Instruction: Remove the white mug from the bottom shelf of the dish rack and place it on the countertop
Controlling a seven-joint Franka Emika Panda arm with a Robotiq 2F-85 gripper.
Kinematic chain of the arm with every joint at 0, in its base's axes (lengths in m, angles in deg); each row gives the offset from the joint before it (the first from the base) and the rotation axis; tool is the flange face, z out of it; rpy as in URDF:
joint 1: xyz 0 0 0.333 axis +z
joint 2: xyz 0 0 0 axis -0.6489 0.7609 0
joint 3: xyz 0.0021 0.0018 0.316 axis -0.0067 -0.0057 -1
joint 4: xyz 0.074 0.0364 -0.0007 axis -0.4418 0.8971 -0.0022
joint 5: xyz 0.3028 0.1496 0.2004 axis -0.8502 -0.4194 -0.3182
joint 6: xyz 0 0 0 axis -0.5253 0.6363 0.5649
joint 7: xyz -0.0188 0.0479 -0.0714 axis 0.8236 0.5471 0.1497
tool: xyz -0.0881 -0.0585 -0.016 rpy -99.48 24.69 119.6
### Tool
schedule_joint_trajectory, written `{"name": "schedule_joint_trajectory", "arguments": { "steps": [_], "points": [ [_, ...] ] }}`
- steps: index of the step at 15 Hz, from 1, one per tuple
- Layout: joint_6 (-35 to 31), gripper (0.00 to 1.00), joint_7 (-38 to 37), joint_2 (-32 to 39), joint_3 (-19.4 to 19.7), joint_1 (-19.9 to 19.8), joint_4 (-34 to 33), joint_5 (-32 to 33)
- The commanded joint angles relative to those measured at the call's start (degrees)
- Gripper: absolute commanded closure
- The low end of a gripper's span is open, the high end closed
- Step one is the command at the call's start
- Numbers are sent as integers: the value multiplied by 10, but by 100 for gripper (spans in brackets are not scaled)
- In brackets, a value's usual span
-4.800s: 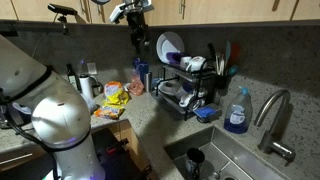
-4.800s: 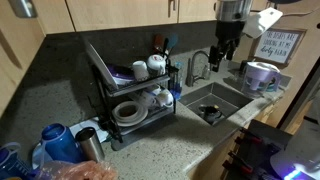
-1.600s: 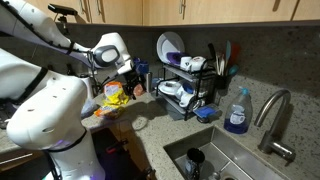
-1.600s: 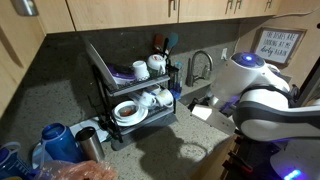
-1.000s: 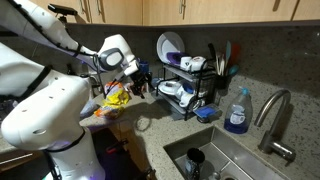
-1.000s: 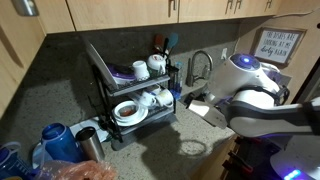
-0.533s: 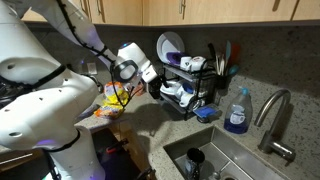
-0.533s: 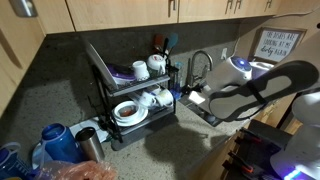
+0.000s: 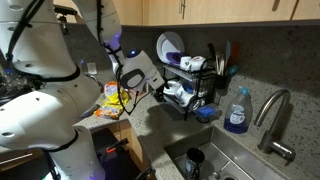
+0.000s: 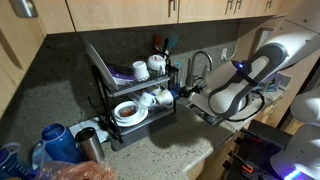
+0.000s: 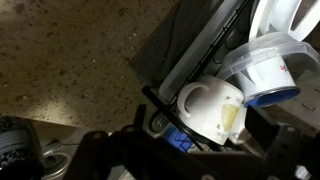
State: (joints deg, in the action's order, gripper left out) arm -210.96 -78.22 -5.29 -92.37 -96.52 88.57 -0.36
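The white mug (image 11: 212, 108) lies on its side on the bottom shelf of the black dish rack (image 9: 192, 104), handle toward the wrist camera. It also shows in an exterior view (image 10: 163, 97). My gripper (image 11: 190, 150) is open, its dark fingers spread on either side just short of the mug. In both exterior views the gripper (image 9: 160, 91) (image 10: 186, 94) is at the open end of the rack's (image 10: 104, 82) bottom shelf. Another white mug, blue inside (image 11: 262, 68), sits right beside the mug.
Plates and cups fill the rack's top shelf (image 9: 170, 46). A bowl (image 10: 127, 110) is on the bottom shelf. The sink (image 9: 215, 160), faucet (image 9: 272, 112) and blue soap bottle (image 9: 237, 110) are beside the rack. Snack bags (image 9: 115, 95) lie behind the arm. A metal cup (image 10: 90, 143) stands on the countertop.
The arm has swung from over the countertop toward the dish rack. The gripper now reaches the bottom shelf at the white mug.
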Motion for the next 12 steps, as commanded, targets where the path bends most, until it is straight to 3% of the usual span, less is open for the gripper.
{"name": "schedule_joint_trajectory", "arguments": {
  "steps": [1,2,3,4,6,7,8,12],
  "points": [
    [2,0,-5,47,21,-31,-14,71],
    [2,0,-7,52,28,-36,-14,85],
    [3,0,9,61,137,68,-16,77],
    [3,0,8,63,166,89,-16,84],
    [3,0,6,73,266,180,-18,91],
    [3,0,-4,77,207,116,-17,103],
    [3,0,-2,80,231,138,-18,105],
    [3,0,-7,84,237,143,-21,105]
  ]
}}
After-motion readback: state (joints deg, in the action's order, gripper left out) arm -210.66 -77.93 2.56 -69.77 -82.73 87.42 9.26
